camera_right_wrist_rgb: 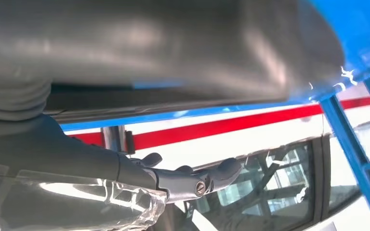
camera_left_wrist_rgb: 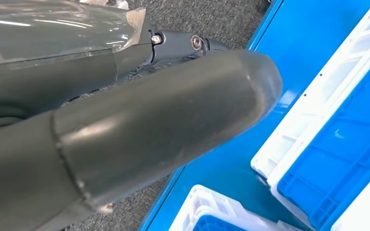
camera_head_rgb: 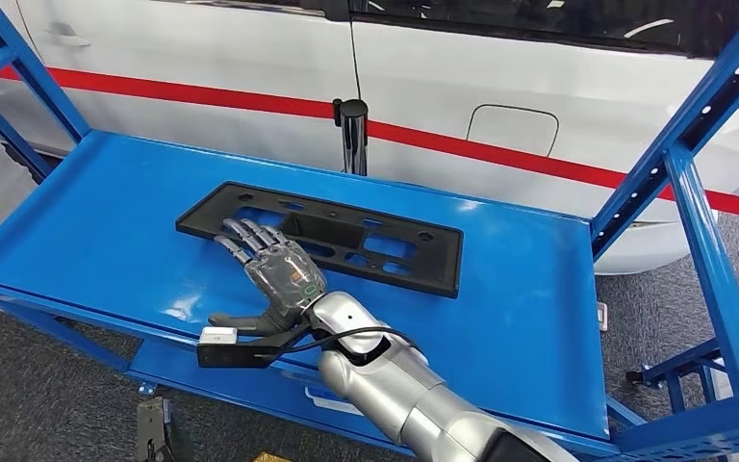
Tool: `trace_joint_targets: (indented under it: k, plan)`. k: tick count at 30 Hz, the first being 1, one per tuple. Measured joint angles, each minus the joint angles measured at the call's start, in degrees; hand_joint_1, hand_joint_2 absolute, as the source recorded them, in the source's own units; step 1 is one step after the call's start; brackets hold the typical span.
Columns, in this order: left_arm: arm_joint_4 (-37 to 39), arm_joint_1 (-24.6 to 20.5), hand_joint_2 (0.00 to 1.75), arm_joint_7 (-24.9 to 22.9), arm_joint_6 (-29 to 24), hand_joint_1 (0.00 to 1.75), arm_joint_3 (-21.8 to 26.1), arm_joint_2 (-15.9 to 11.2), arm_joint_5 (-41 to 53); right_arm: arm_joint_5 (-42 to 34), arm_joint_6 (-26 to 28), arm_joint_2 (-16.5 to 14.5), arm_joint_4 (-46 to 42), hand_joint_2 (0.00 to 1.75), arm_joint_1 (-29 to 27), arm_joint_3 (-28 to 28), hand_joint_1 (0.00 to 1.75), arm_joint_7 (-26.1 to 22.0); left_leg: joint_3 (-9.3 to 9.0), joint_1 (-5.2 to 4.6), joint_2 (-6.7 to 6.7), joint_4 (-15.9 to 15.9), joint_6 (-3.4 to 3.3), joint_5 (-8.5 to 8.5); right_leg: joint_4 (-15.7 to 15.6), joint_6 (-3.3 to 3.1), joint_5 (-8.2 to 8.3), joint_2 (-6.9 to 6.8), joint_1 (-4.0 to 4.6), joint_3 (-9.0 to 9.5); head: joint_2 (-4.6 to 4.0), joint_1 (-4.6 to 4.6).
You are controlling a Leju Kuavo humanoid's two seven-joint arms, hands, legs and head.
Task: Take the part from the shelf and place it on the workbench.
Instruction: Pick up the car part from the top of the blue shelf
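Silver right arm (camera_head_rgb: 414,395), black cable, clear-shelled right robot hand (camera_head_rgb: 274,274).

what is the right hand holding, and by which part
Nothing is gripped: the right hand hovers open, fingers spread, above the near edge of the black part.

You have open blue shelf (camera_head_rgb: 106,241) surface on both sides of the black part (camera_head_rgb: 346,236); slanted frame posts (camera_head_rgb: 678,144) bound each end.

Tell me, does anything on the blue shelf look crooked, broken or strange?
Nothing stands out. The black part lies flat and whole on the blue shelf, slightly angled to its edges, with the right hand held above its near edge.
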State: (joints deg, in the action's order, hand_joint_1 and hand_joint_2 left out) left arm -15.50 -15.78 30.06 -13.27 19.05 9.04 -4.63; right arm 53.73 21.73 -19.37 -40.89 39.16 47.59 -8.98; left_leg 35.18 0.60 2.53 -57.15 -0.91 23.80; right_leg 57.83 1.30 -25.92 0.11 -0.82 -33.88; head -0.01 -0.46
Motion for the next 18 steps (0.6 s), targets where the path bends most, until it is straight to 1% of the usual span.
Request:
trace_joint_targets:
  k: [1, 3, 9, 11, 15, 18]
  plan:
    - [0.0, 0.03, 0.0, 0.02, -0.01, 0.0, 0.01, -0.01, 0.0, -0.18, 0.28, -0.01, -0.01, 1.75, 0.07, 0.0, 0.0, -0.04, 0.11, -0.07, 0.01, -0.16, -0.15, 0.09, -0.25, -0.24, 0.14, 0.05, -0.03, 0.1, 0.0, -0.03]
    - [0.0, 0.07, 0.0, 0.07, -0.02, 0.0, 0.03, -0.03, -0.01, -0.26, 0.53, -0.02, -0.02, 1.75, 0.22, -0.01, 0.0, -0.1, 0.1, 0.06, -0.06, -0.16, -0.64, 0.11, -0.31, -0.37, 0.27, 0.11, 0.03, 0.07, -0.01, -0.04]
    - [0.0, 0.04, 0.0, 0.13, -0.15, 0.0, 0.06, -0.01, -0.08, 0.24, 0.73, -0.02, -0.32, 1.75, 0.47, -0.25, 0.0, -0.23, -0.27, 0.24, -0.32, 0.23, -0.56, 0.03, -0.27, -0.44, 0.25, 0.37, 0.33, 0.11, -0.01, -0.05]
    - [0.0, 0.04, 0.0, 0.14, -0.29, 0.0, 0.08, -0.01, -0.09, 0.43, 0.74, -0.02, -0.44, 1.75, 0.48, -0.38, 0.0, -0.23, -0.31, 0.3, -0.37, 0.32, -0.31, -0.01, -0.25, -0.46, 0.24, 0.43, 0.43, 0.1, -0.01, -0.05]
    - [0.0, 0.05, 0.0, 0.19, -0.37, 0.0, 0.1, -0.03, -0.1, 0.58, 0.81, -0.02, -0.81, 1.75, 0.55, -0.54, 0.0, -0.22, -0.3, 0.48, -0.37, 0.38, 0.73, 0.04, -0.22, -0.59, 0.17, 0.44, 0.62, 0.09, 0.0, -0.02]
    - [0.01, 0.06, 0.0, -0.11, -0.52, 0.0, 0.1, -0.03, -0.1, 0.77, 0.82, -0.02, -1.29, 1.75, 0.55, -0.74, 0.0, -0.22, -0.28, 0.49, -0.37, 0.38, 1.03, 0.08, -0.22, -0.61, 0.15, 0.43, 0.64, 0.1, 0.01, 0.0]
